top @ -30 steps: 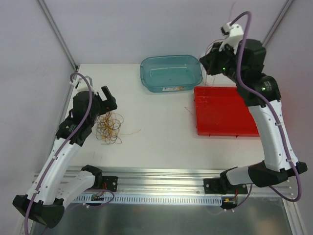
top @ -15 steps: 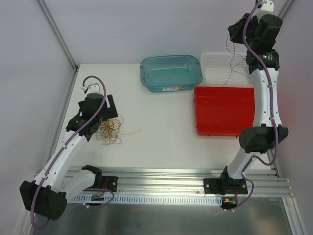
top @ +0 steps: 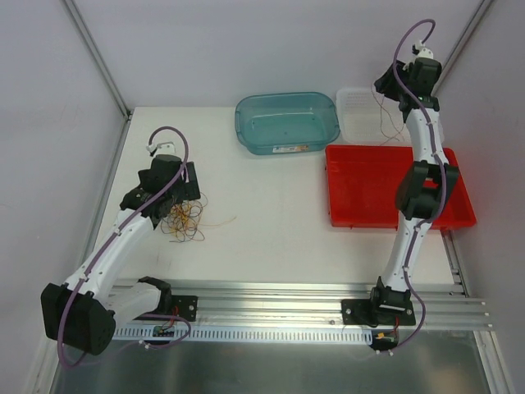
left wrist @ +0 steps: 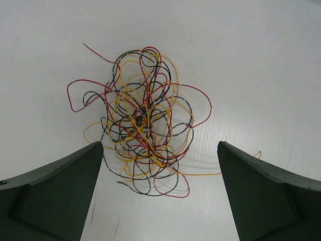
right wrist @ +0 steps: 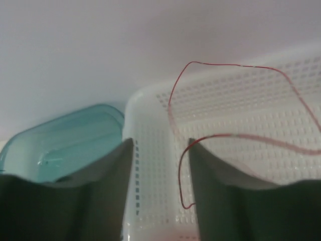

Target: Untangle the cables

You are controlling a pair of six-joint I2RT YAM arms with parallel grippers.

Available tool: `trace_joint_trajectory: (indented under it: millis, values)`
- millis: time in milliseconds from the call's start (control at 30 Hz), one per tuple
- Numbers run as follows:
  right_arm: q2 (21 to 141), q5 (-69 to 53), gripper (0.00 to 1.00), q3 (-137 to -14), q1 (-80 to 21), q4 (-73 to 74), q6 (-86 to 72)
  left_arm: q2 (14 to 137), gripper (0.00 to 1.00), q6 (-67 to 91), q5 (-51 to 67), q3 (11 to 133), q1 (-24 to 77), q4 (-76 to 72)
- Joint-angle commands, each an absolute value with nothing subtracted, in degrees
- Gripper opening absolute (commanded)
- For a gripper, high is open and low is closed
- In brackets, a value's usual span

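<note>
The cables [left wrist: 143, 125] lie as one tangle of red, yellow and black loops on the white table, also visible from above as the tangle [top: 184, 218]. My left gripper [left wrist: 159, 145] hovers over its near edge, wide open, touching nothing; in the top view the left gripper [top: 187, 179] is just behind the pile. My right gripper [right wrist: 159, 145] is open above the white basket [right wrist: 235, 110]. A single red cable [right wrist: 179, 165] loops in front of that basket and rests against the inner edge of the right finger [right wrist: 220, 181]. The top view shows the right gripper [top: 384, 84] high at the back.
A teal bin [top: 287, 123] stands at the back middle, with the white mesh basket [top: 357, 123] to its right. A red tray [top: 369, 193] fills the right side. Metal frame posts rise at the back corners, and a rail runs along the near edge.
The right arm has swung back and stretched over the white basket, and its jaws have parted from the red cable. The left gripper has edged closer over the tangle.
</note>
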State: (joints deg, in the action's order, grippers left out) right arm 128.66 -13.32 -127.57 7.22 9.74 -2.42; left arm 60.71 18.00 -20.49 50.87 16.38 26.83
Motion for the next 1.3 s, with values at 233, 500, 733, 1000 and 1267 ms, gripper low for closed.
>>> trace_joint_trajectory:
  millis: [233,500,733,1000,1267]
  values:
    - [119.48,-16.78,0.89,-120.60,9.58,10.81,-2.20,60.65,0.99,16.79,-19.78,50.80,15.64,26.19]
    - [101.44,-14.42,0.87,-98.48,9.58,12.22,-2.46,58.80,0.99,17.40,-18.11,50.63,15.64,26.19]
    - [91.94,-16.78,0.76,-78.70,9.58,11.44,-6.76,58.27,0.99,17.84,-15.82,50.71,15.64,26.19]
    - [88.33,-16.09,0.72,-64.34,10.46,7.82,-10.98,57.31,0.99,17.31,-16.26,50.27,15.56,26.19]
    - [91.14,-12.04,0.70,-60.91,11.07,7.48,-16.78,57.39,0.99,17.23,-15.73,50.27,15.64,26.19]
